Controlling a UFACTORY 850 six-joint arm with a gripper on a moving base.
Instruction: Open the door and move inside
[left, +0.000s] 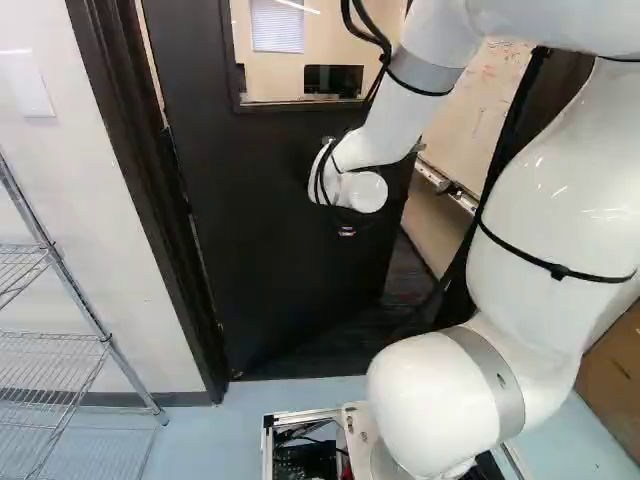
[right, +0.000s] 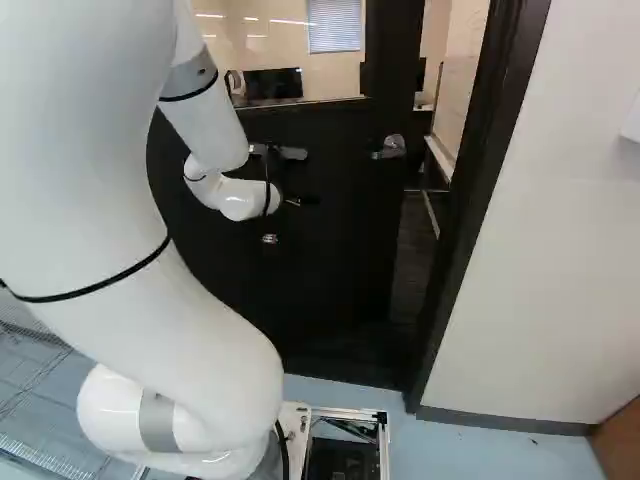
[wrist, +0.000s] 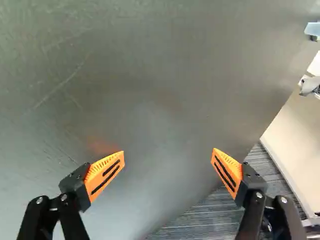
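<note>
The black door (left: 270, 230) with a window stands partly open, swung away from the base, a gap beside its free edge. Its silver handle (right: 390, 148) is near that edge in the right base view. My gripper (right: 300, 201) is dark against the door, lower than the handle and towards the hinge side. In the wrist view the gripper (wrist: 167, 156) is open, its orange-padded fingers wide apart with nothing between them. The door's flat face (wrist: 150, 100) lies close ahead; whether the fingertips touch it I cannot tell.
The dark door frame (right: 480, 200) borders the gap, which shows dark carpet (right: 412, 260) and a whiteboard (left: 480, 110) beyond. A wire shelf (left: 60, 350) stands by the wall at the left of the left base view. Brown boxes (left: 615, 370) sit at its right.
</note>
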